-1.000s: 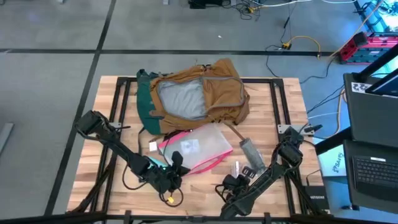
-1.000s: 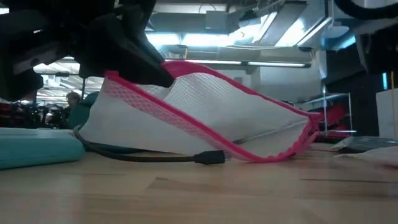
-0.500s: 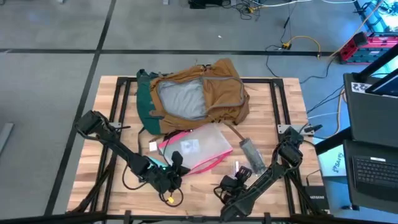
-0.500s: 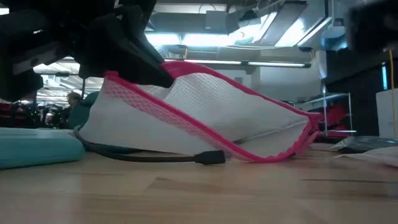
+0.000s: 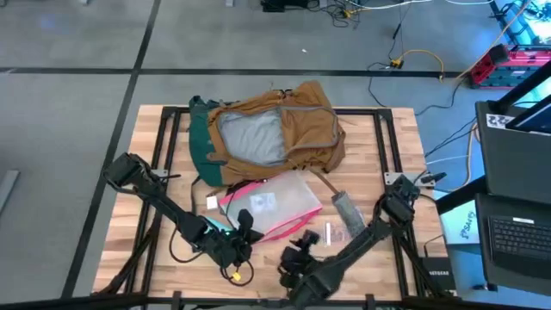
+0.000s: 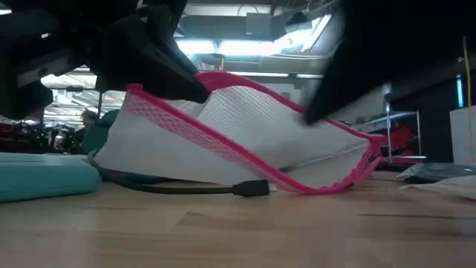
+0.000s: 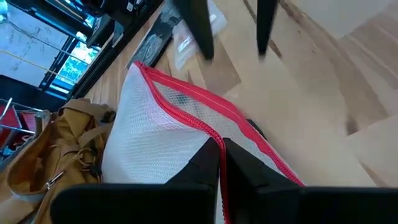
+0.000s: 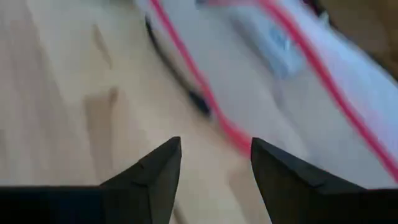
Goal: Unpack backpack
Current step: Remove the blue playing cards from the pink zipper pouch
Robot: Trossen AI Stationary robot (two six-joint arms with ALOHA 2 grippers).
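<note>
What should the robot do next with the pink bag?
Probably ease the open right claw onto the pouch's free pink edge. The left claw already pinches one edge, and the right fingers point at the pouch, not yet touching.

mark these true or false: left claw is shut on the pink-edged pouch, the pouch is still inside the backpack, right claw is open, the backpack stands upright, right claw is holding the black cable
1. The left claw is shut on the pouch. True.
2. The pouch is inside the backpack. False: it lies on the table, in front of the backpack.
3. The right claw is open. True.
4. The backpack stands upright. False: it lies flat, opened, grey lining showing.
5. The right claw holds the black cable. False: it holds nothing; the cable lies on the table by the pouch.
</note>
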